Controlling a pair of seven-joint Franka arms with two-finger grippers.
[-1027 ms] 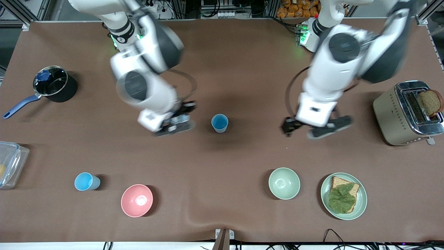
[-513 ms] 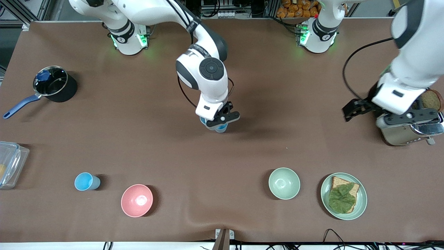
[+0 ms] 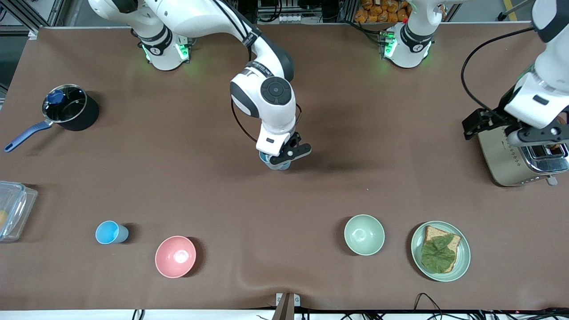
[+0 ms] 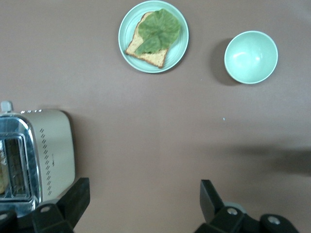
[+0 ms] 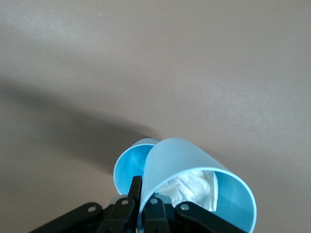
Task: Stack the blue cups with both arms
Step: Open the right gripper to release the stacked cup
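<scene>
Right end effector (image 5: 146, 204) clamps blue cup (image 5: 194, 179) rim, second cup (image 5: 127, 167) beneath | left end effector (image 4: 141, 204) wide, empty, by toaster (image 4: 36, 153)

No readable text, labels, brand names or nos. anywhere. The toaster (image 3: 511, 155) has only a dotted pattern on its side, no lettering. Arm joints show small marks, too small to read. Cups, bowls, plate, tabletop: plain, unmarked.
</scene>
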